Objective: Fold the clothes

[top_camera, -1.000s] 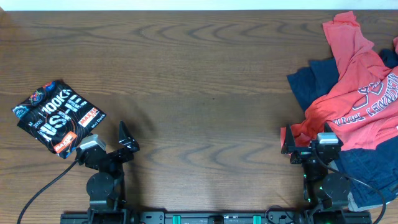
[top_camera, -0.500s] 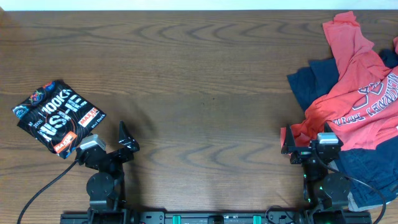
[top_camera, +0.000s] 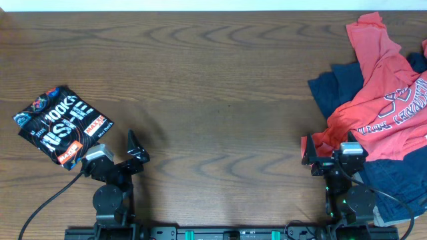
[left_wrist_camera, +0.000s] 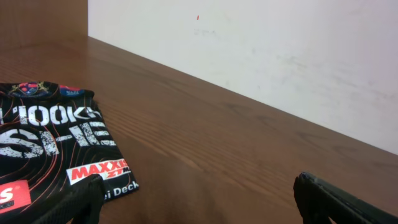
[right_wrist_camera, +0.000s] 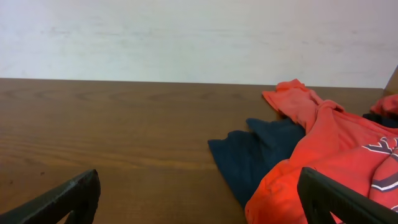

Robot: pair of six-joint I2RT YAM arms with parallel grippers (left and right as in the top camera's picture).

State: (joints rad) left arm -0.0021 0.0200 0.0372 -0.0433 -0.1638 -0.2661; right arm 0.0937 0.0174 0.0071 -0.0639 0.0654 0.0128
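Nothing differs from the earlier frames: on the table (top_camera: 220, 80) the clothes (top_camera: 333, 90) lie heaped at right, red tee (top_camera: 380, 87) uppermost, black tee (top_camera: 61, 125) folded at left, left gripper (top_camera: 137, 149) and right gripper (top_camera: 313, 157) wide open and empty; grip the red tee's near edge, then draw it onto bare wood.

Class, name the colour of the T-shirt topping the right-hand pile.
The T-shirt is coral red, clearest in the overhead view.

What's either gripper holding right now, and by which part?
Nothing. Left gripper and right gripper both stand open and empty; the coral-red T-shirt lies loose near the right one, ungripped.
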